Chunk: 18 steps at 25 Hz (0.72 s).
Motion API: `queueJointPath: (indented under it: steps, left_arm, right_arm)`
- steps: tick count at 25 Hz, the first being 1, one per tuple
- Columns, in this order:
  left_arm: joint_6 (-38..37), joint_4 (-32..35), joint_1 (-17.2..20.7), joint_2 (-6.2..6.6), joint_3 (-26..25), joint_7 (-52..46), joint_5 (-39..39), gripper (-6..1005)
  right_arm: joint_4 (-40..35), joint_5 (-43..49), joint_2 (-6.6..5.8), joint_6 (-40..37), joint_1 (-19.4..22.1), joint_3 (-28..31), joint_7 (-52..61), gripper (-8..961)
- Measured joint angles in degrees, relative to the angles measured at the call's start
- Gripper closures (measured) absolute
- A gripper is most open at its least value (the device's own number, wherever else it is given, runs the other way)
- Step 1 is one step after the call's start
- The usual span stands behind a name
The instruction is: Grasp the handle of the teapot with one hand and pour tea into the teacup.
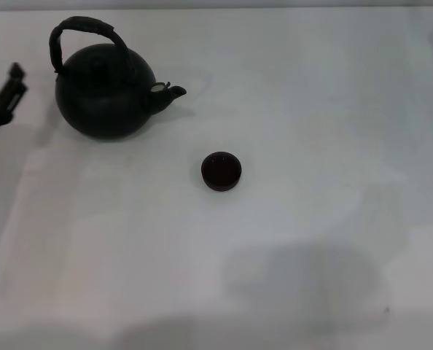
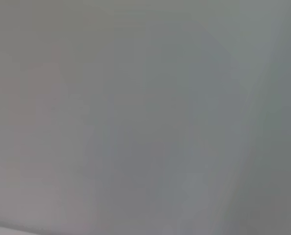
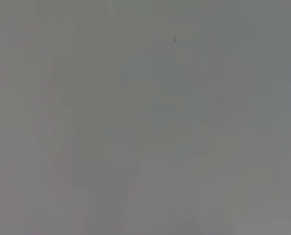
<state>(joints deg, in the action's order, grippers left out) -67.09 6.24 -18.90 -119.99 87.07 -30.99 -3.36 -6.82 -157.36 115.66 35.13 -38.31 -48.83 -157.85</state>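
My left gripper (image 1: 12, 76) shows only at the left edge of the head view, a dark shape beside the teapot; whether its jaws stand wide or narrow I cannot tell. Holding nothing that I can see. Both wrist views give plain grey surface, no fingers, no objects. Right gripper out of sight. Outward from the left gripper: the black teapot (image 1: 106, 91) stands upright on the white table (image 1: 311, 109), just beside it, toward the middle. Its hoop handle (image 1: 84, 30) arches over the lid, running roughly in line with the spout (image 1: 171, 92), which points away from my left gripper, toward the right. Small dark teacup (image 1: 221, 171) stands apart from the pot, nearer me and off beyond the spout; whether it holds tea I cannot make out. The scene fits either a pot waiting to be lifted or one set back after pouring. Left arm is plainly the nearer to the handle.
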Motion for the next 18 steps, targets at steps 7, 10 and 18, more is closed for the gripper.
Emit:
queueJointPath:
  steps: [7, 10, 18]
  left_arm:
    - [2.4, -0.5, 0.1, 0.26, -0.1, 0.4, 6.9, 204]
    - [8.1, -0.5, -2.0, 0.61, -0.1, 0.8, 9.6, 205]
    - [11.0, 0.0, -3.8, 0.74, -0.1, 4.9, 10.3, 209]
  right_arm:
    - [0.1, 0.1, 0.17, 0.2, 0.9, -0.1, 0.0, 125]
    - [0.1, 0.1, 0.21, 0.2, 1.2, 0.1, 0.0, 125]
    - [0.1, 0.0, 0.3, 0.3, 1.5, -0.1, 0.0, 125]
